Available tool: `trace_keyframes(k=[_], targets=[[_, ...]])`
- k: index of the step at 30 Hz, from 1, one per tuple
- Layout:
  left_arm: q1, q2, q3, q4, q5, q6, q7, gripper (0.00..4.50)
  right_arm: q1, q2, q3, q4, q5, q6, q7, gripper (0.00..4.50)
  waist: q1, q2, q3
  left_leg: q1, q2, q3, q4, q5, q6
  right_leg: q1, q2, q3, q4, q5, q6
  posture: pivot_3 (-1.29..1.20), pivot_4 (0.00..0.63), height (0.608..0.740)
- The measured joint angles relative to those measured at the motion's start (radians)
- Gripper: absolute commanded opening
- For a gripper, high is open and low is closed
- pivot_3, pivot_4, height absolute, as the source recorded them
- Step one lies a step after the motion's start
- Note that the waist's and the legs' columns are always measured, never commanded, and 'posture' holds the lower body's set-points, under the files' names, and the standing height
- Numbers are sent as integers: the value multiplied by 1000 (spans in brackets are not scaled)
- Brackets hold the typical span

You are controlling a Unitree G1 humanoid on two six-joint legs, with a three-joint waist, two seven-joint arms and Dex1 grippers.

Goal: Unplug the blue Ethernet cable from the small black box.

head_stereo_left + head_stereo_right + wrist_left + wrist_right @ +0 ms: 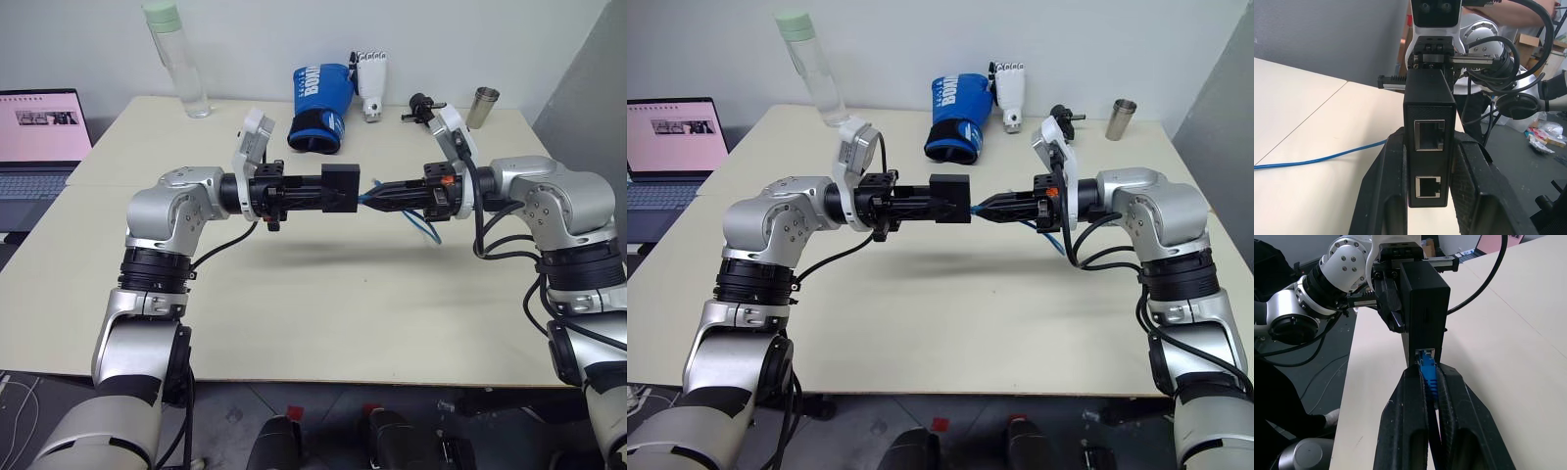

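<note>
Both arms meet above the middle of the pale beige tabletop (323, 323), their grippers pointing at each other. The left gripper (328, 193) has its jaws closed on the small flat matte-black plastic box (341, 186), held in the air clear of the tabletop. In the left wrist view the box (1429, 147) sits between the 2 black fingers (1387, 196) and shows 2 ports on its near edge. The right gripper (982, 208) has its jaws closed on the plug end of the thin bright-blue Ethernet cable (1428, 377); in the right wrist view the blue plug sits in a port on the box's (1425, 308) edge, pinched between the fingers (1405, 421). Behind the right gripper the blue cord (429, 230) loops down toward the tabletop.

At the far edge of the tabletop stand a clear plastic bottle with a pale green cap (176, 59), a blue boxing glove (319, 108), a white robotic hand (371, 83), a small black knobbed gadget (421, 106) and a metal cup (483, 106). An open laptop (39, 137) sits at the left.
</note>
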Motion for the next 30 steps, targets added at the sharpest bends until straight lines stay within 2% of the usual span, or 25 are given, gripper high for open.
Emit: trace_keyframes(k=[10, 23, 27, 30], targets=[[11, 13, -39, -56, -2, 14, -6, 797, 33, -55, 11, -51, 4, -3, 36, 5, 0, 0, 0, -1, 0, 0, 0, 0, 0, -1, 0, 0, 0, 0, 0, 0, 150, 740], [14, 20, -45, -62, -5, 8, -3, 797, 48, -61, 11, -70, 23, 6, 11, 5, 0, 0, 0, -5, 0, 0, 1, 0, 0, -5, 0, 0, 1, 0, 0, 0, 150, 740], [14, 36, -43, -52, -4, 0, -2, 797, 46, -74, 7, -64, 42, 54, -5, 1055, 0, 0, 0, -6, 0, 0, 1, 0, 0, -6, 0, 0, 1, 0, 0, 0, 150, 740], [15, 88, 5, -33, -1, -7, -1, 797, 55, -121, -25, -40, 42, 96, -16, 1566, 1, 1, 0, -7, 0, 0, 1, 0, 0, -7, 0, 0, 1, 0, 0, 0, 150, 740]])
